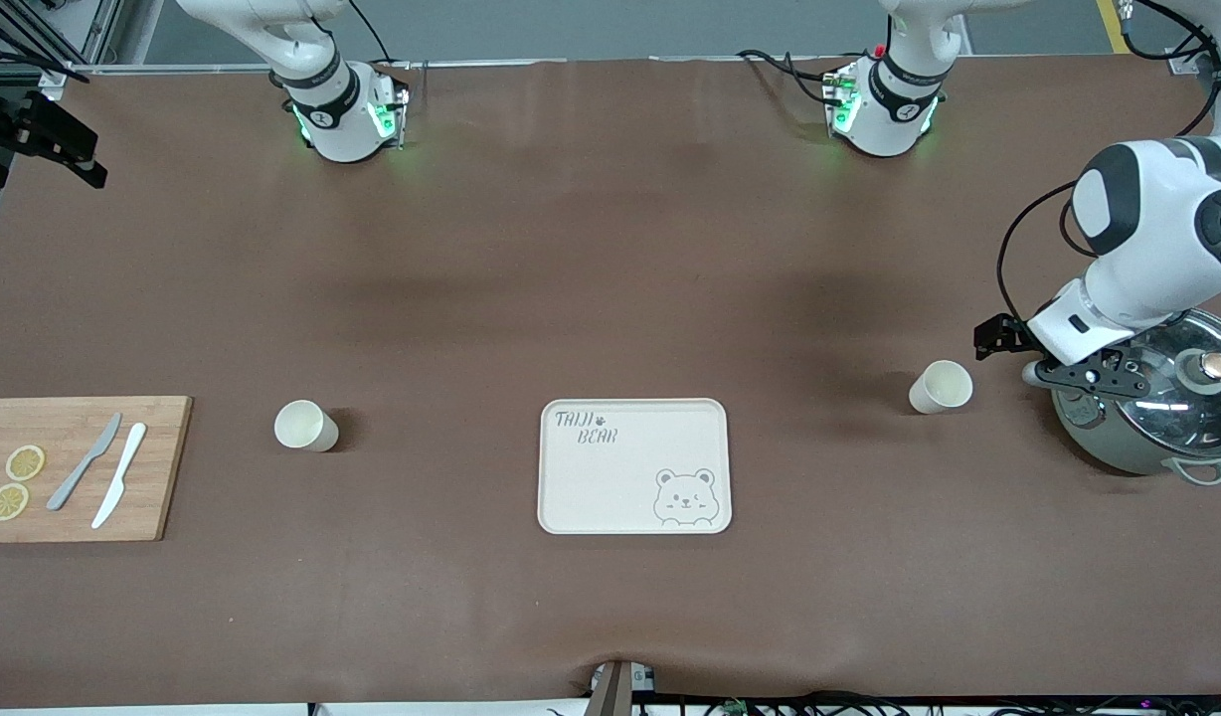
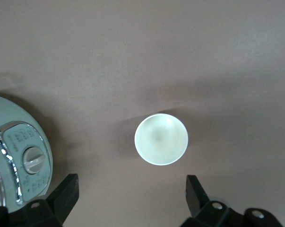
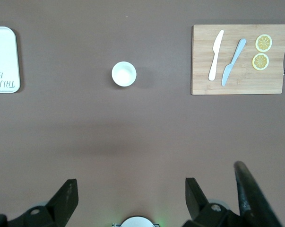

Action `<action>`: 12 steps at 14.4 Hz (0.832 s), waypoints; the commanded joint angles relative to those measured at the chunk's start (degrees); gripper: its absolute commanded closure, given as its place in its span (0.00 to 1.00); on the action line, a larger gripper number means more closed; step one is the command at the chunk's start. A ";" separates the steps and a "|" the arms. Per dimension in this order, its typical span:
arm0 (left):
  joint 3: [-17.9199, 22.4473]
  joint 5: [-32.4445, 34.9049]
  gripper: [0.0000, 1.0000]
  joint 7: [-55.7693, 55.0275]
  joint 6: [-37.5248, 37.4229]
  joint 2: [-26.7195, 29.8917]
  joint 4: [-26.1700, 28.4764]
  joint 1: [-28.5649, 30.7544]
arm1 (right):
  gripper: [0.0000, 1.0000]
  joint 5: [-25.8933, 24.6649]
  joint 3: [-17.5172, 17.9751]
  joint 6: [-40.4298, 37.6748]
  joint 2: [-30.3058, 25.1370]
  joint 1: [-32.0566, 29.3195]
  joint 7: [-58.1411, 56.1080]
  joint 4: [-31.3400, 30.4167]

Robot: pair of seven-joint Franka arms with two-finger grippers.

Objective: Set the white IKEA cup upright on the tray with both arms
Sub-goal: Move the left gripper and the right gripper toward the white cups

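Two white cups stand upright on the brown table. One cup (image 1: 941, 387) is toward the left arm's end, the other cup (image 1: 305, 426) toward the right arm's end. The cream tray (image 1: 610, 487) with the bear drawing lies between them, nothing on it. My left gripper (image 1: 1083, 376) is open and empty, well above the table to the side of the first cup and over the cooker's edge; the left wrist view shows that cup (image 2: 161, 139) just ahead of the open gripper (image 2: 131, 182). My right gripper (image 3: 131, 187) is open and empty, high over the table near its base, looking down on the other cup (image 3: 124, 74) and the tray's edge (image 3: 3, 59).
A green cooker with a glass lid (image 1: 1157, 398) stands at the left arm's end, right beside the left gripper; its control panel shows in the left wrist view (image 2: 14, 156). A wooden cutting board (image 1: 79, 467) with two knives and lemon slices lies at the right arm's end.
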State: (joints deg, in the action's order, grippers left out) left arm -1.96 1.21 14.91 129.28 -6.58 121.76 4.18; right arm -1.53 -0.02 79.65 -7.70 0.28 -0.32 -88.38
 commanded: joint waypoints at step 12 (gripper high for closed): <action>-0.24 0.11 0.00 2.67 13.79 -3.43 6.82 1.88 | 0.00 0.21 0.37 26.92 16.31 2.19 -16.46 -10.29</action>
State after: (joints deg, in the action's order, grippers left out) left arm -2.01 1.21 16.77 140.66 -9.34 127.75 5.90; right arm -1.46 0.41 100.96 9.41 2.59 -13.44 -92.70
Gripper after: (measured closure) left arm 0.000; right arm 0.000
